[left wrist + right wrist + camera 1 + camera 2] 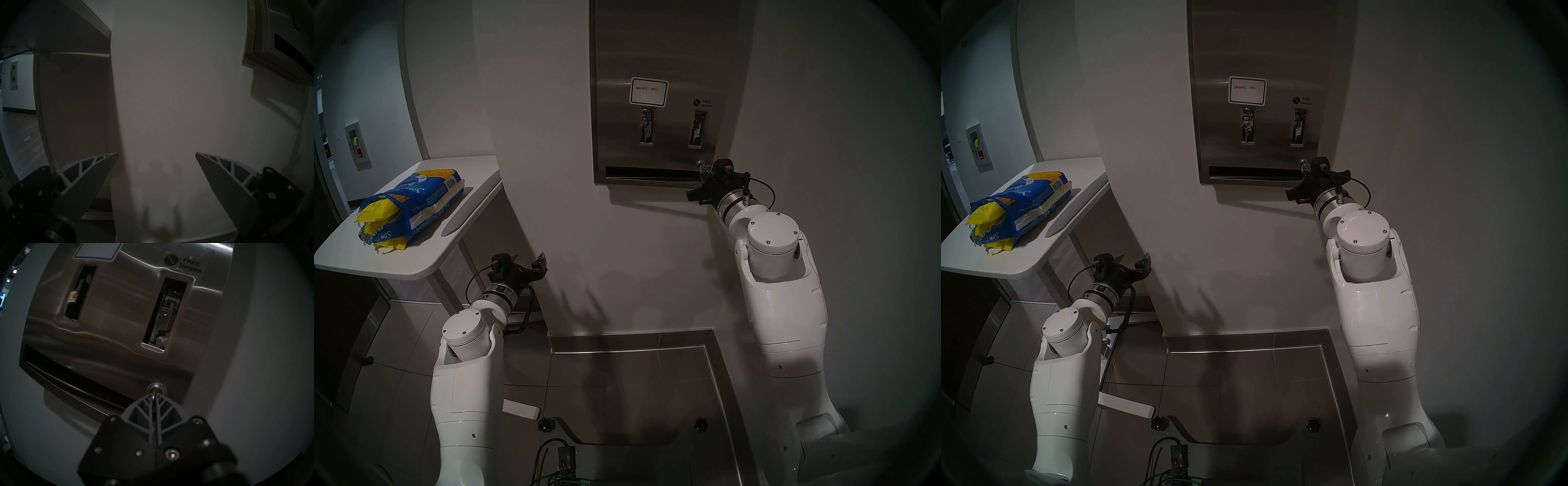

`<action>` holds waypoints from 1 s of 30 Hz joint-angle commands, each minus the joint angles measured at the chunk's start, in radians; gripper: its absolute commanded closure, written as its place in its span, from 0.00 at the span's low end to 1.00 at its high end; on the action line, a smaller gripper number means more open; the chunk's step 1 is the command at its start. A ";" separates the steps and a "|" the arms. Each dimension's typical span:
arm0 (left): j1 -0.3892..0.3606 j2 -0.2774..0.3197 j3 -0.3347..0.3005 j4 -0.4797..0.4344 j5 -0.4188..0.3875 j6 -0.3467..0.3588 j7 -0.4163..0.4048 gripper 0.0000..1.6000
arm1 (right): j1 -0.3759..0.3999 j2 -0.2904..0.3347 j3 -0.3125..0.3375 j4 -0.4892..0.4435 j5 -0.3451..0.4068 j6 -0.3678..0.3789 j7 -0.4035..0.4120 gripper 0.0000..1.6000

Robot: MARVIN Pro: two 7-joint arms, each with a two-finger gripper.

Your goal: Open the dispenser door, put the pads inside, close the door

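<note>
The dispenser door (660,51) is a brushed-steel panel on the wall, standing closed, with a blue-bordered label, two lever slots and a wide bottom slot. At its lower right corner my right gripper (153,395) is shut on a small brass key (154,401) that sits in the round lock (156,388). The yellow pads (376,212) stick out of the torn end of a blue bag (419,197) on the white table at the left. My left gripper (157,153) hangs open and empty, low beside the table and facing bare wall.
The white table (426,251) juts from the left, its underside just above my left gripper (527,260). A wall corner runs down between table and dispenser. A grey baseboard (629,339) and tiled floor lie below. The robot base with cables is at the bottom.
</note>
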 commanded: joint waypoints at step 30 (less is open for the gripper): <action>-0.008 0.001 0.001 -0.011 0.001 -0.001 0.002 0.00 | -0.068 0.003 0.009 -0.114 -0.041 0.047 -0.024 1.00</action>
